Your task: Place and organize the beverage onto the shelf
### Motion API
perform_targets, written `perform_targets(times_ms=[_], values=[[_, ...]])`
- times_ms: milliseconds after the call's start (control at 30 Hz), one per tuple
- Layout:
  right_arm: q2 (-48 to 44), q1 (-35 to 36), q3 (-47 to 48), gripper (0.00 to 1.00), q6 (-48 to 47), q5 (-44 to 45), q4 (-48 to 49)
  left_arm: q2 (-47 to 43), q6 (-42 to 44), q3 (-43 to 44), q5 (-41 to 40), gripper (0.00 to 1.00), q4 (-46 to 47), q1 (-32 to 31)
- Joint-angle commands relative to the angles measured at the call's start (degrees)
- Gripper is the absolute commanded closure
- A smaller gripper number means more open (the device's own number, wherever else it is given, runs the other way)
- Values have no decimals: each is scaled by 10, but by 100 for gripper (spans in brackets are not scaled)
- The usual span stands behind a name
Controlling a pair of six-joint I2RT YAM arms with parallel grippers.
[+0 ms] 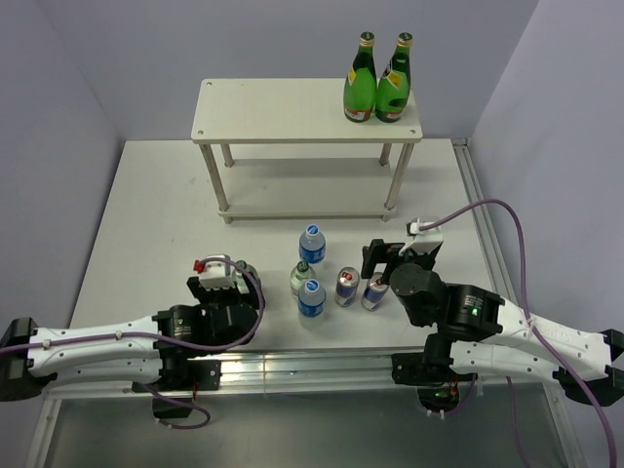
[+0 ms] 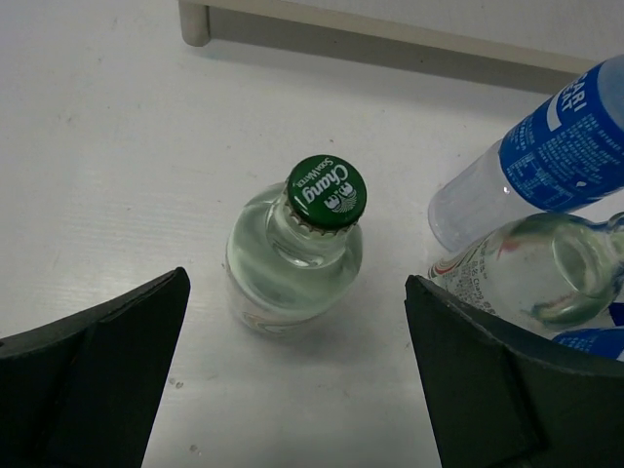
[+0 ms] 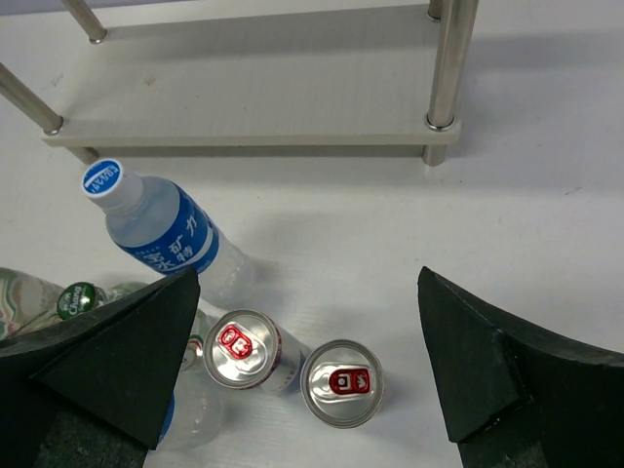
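The off-white two-tier shelf stands at the back with two green glass bottles on the right of its top board. My left gripper is open. A clear glass bottle with a green cap stands upright just ahead, between the lines of the fingers and untouched. My right gripper is open above two silver cans with red tabs. The cans stand apart from both fingers. In the top view the left gripper and the right gripper flank the drinks cluster.
Two blue-label water bottles and a second clear glass bottle stand mid-table beside the cans. The shelf's lower board holds nothing in view. A metal rail runs along the table's right edge.
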Motion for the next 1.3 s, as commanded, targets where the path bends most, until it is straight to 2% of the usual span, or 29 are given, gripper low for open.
perform_targets(times_ms=[0, 167, 333, 500, 733, 900, 1033, 1133, 1167, 1233, 1267], values=[[-5, 4, -7, 0, 10, 6, 16, 13, 96, -15, 49, 1, 146, 30], [-3, 4, -5, 0, 15, 8, 10, 76, 129, -29, 78, 1, 228, 74], [-11, 5, -5, 0, 16, 9, 8, 137, 101, -5, 92, 1, 217, 121], [-26, 7, -10, 0, 16, 9, 12, 174, 53, -6, 88, 1, 221, 133], [-38, 9, -14, 0, 15, 2, 16, 237, 50, -19, 67, 1, 272, 137], [-45, 11, -17, 0, 14, 1, 19, 286, 21, 5, 29, 1, 256, 144], [-49, 12, -19, 0, 15, -2, 20, 327, 12, -2, 16, 1, 286, 144], [-53, 13, -23, 0, 11, -3, 26, 349, 3, -5, 6, 8, 305, 144], [-54, 12, -24, 0, 11, -4, 27, 353, 6, -4, 4, 18, 308, 144], [-53, 13, -25, 0, 10, -5, 28, 360, 4, -3, -6, 29, 309, 144], [-51, 13, -25, 0, 10, -5, 28, 361, 7, -2, -9, 48, 313, 144]])
